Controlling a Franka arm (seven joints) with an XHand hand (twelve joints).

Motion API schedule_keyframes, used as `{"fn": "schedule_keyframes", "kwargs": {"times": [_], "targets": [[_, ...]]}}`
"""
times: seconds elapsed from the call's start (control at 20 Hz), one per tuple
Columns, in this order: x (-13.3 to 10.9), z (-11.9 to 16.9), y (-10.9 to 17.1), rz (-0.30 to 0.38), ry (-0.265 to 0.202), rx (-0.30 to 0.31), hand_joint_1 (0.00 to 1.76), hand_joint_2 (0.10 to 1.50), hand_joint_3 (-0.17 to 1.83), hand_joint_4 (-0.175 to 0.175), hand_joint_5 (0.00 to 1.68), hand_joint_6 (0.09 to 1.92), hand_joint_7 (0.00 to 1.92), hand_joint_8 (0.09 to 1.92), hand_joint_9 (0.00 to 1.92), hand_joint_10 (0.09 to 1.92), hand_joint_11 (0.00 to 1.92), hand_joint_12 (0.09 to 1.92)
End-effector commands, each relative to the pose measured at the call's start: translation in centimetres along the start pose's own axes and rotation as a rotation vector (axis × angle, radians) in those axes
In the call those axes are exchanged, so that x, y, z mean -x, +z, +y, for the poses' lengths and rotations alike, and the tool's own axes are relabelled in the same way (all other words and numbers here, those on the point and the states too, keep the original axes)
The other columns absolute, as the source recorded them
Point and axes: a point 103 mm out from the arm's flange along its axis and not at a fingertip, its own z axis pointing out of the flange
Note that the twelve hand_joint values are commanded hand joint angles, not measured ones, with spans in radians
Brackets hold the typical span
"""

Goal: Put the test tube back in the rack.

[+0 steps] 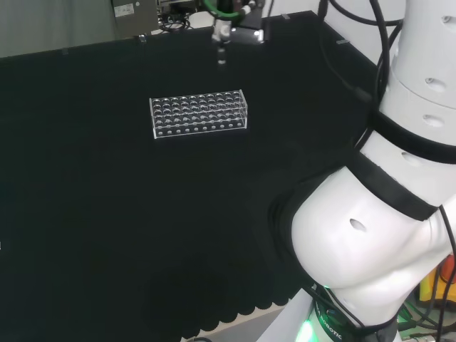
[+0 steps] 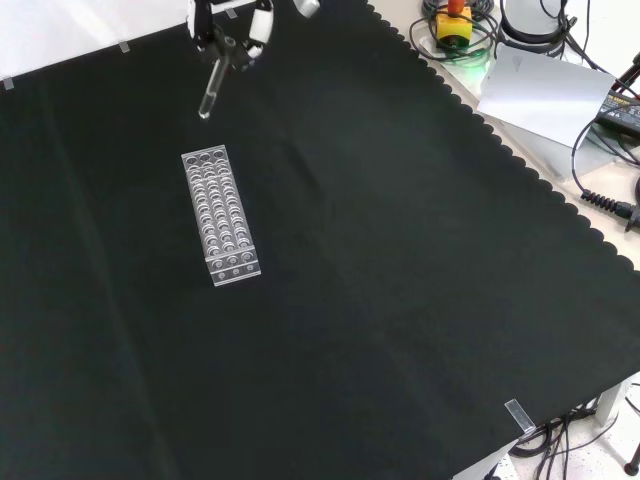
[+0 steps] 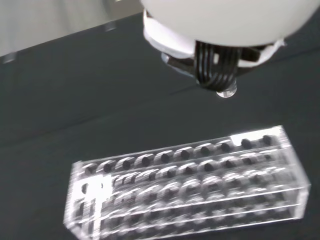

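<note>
Rack: a clear plastic test tube rack point(image 2: 221, 215) stands on the black cloth point(image 2: 400, 300), its rows of holes all looking empty, though clear glass would be hard to make out there.
Test tube: a clear test tube point(image 2: 210, 95) hangs tilted above the cloth, beyond the rack's far short end in the front view, its rounded bottom end apart from the rack and not in any hole.
Hand: the black and white hand point(image 2: 232, 38) is up past the rack's far end in the front view, fingers curled and pinched on the tube's upper end.
Head view: the tube point(image 1: 222, 51) hangs above and behind the rack point(image 1: 199, 113), toward its right end.
Wrist view: the tube's round tip point(image 3: 226, 92) pokes out below dark fingers point(image 3: 215, 67), over bare cloth just beyond the rack point(image 3: 190, 187).
</note>
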Motion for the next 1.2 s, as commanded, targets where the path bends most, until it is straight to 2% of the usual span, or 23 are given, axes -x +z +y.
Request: {"fn": "schedule_keyframes", "kwargs": {"times": [0.05,0.4,0.65,1.2], "targets": [[-3.4,1.4,2.3,0.039,-0.072,-0.057,1.44,0.55,0.78,-0.175,1.31,0.61,1.42,0.62,1.29,0.62,1.10,1.04],[-3.8,3.1,4.2,0.041,-0.066,-0.134,1.44,0.55,0.78,-0.175,1.31,0.61,1.42,0.62,1.29,0.62,1.10,1.04],[-3.3,4.6,5.3,0.044,-0.043,-0.183,1.44,0.55,0.78,-0.175,1.31,0.61,1.42,0.62,1.29,0.62,1.10,1.04],[-2.5,6.2,7.2,-0.020,-0.028,-0.262,1.44,0.54,0.79,-0.175,1.31,0.61,1.43,0.62,1.29,0.62,1.09,1.04]]}}
